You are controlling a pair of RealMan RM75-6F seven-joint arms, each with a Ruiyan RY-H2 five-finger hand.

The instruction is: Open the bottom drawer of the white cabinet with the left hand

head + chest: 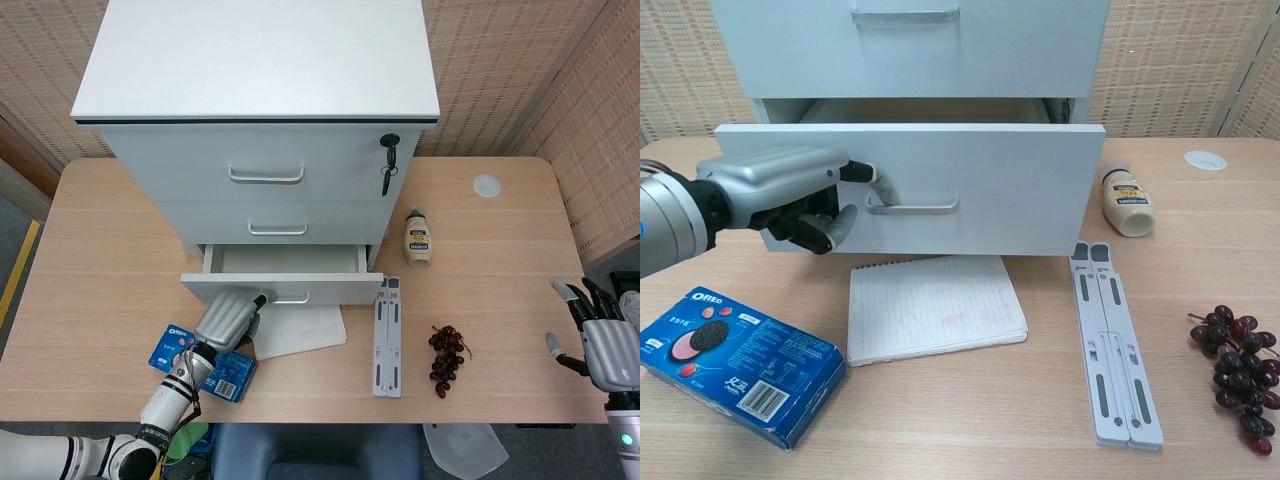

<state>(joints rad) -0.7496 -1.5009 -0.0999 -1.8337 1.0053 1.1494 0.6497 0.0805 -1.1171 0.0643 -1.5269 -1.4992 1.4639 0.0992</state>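
Note:
The white cabinet (262,120) stands at the back of the table. Its bottom drawer (282,289) (980,185) is pulled partly out, and the inside shows from above. My left hand (226,320) (780,190) hooks a finger around the left end of the drawer handle (912,206), its other fingers curled below. My right hand (605,345) hangs open off the table's right front corner, far from the cabinet, holding nothing.
A notepad (934,304) lies right in front of the drawer, its far edge under the drawer front. A blue cookie box (735,362), a folded white stand (1112,335), grapes (1238,372) and a squeeze bottle (1127,199) lie around it. A key hangs in the cabinet lock (389,152).

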